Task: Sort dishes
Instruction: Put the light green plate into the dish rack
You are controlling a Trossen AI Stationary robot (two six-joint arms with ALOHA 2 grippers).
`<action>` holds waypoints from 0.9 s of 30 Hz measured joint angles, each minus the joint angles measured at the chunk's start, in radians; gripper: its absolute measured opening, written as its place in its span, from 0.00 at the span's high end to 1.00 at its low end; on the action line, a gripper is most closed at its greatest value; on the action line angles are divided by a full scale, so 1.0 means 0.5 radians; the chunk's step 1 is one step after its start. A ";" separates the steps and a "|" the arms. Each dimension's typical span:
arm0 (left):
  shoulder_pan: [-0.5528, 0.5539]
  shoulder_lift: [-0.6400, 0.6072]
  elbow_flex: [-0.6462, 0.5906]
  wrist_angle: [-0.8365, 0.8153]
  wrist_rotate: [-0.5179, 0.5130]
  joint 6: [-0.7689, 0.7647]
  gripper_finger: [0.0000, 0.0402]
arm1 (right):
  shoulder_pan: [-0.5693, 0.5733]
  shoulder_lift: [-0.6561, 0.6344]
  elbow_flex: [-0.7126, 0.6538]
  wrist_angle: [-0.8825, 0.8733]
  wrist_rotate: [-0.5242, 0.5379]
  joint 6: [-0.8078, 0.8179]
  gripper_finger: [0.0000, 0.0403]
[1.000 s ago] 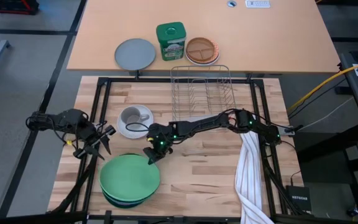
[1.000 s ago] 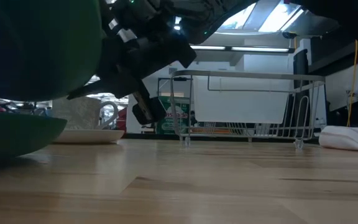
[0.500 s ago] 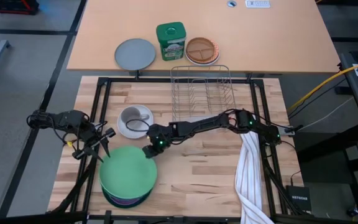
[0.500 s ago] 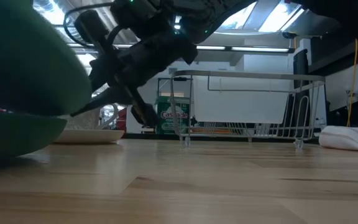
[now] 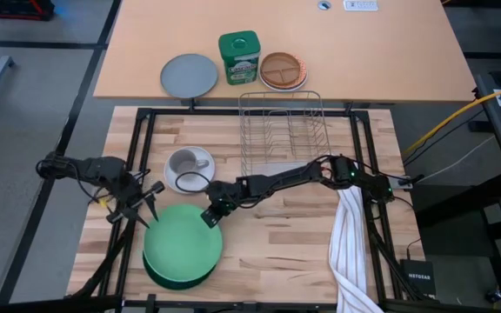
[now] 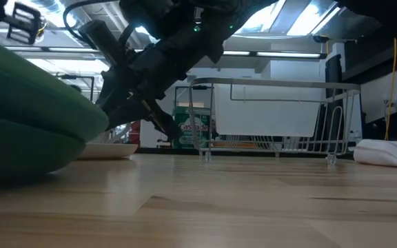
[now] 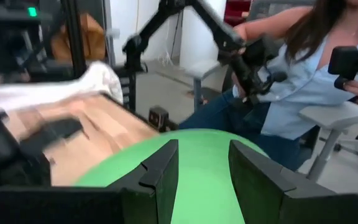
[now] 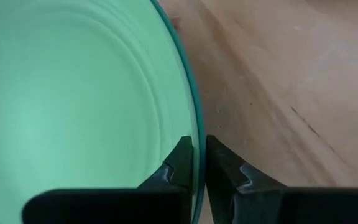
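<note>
Since the earlier frame, the light green plate (image 5: 182, 248) has been lowered onto its stack (image 5: 177, 278) at the worktop's (image 5: 277, 235) front left, edge pinched by the right gripper (image 5: 209, 216), its fingers (image 8: 180, 163) pressed together on the rim. The left gripper (image 5: 146, 196) is hovering just beside it, fingers (image 7: 160, 174) spread. Judging by this, setting it down is underway; leaving it on the stack comes next. Lower plates are mostly hidden; their count is unclear.

Mug (image 5: 183, 163) on saucer (image 5: 174, 181) behind plates (image 5: 182, 252)
</note>
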 joint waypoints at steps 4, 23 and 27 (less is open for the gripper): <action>-0.041 0.198 -0.029 0.142 -0.002 -0.100 0.67 | -0.002 0.001 0.000 -0.005 -0.001 0.000 0.94; -0.400 1.156 0.654 -0.412 -0.265 0.070 0.67 | -0.001 0.005 0.000 -0.008 -0.009 -0.075 0.94; -0.530 1.367 0.814 -0.597 -0.289 0.165 0.67 | -0.001 0.006 -0.001 -0.010 -0.048 -0.108 0.94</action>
